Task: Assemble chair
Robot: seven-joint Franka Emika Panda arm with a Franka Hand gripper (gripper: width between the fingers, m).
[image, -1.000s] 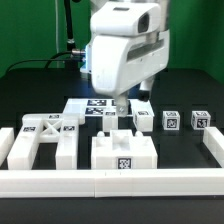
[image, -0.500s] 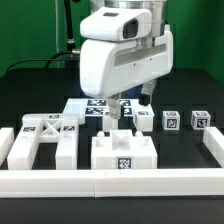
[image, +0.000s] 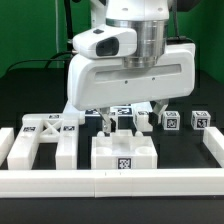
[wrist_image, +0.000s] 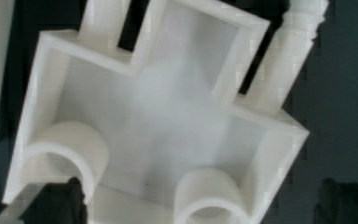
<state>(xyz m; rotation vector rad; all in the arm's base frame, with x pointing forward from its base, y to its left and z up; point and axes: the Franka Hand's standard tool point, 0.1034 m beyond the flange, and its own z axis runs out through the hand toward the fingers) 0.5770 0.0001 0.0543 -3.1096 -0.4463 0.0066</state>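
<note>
Exterior view: a long border rail (image: 110,183) runs along the tabletop (image: 185,150) edge closest to this camera. Just behind it, about midway along that edge, stands the chair part the coming move seems to turn on, a notched block (image: 123,153) with a tag on its near face. Its long axis runs parallel to that edge.

The gripper (image: 132,122) hangs above the block's far side, a little toward the exterior view's right. It is spread wide, though not fully, and holds nothing. Its fingers (image: 106,122) are set apart along the same line as the block's long axis. So the block lies below the gripper and slightly toward the near edge. As I judge it, a descent would bring the fingers down about the block's ends or its raised middle; which, I cannot tell.

Toward the exterior view's left corner lies an X-braced frame (image: 42,138), well apart from the gripper. Farther back stand the square legs (image: 172,121), and behind the arm the marker board (image: 88,104).

The wrist view shows what the big white hand hides from outside: the notched block (wrist_image: 176,110) from above, filling the picture, with a stepped outline and two arched hollows. It does not show the other parts or the block's place on the tabletop.
</note>
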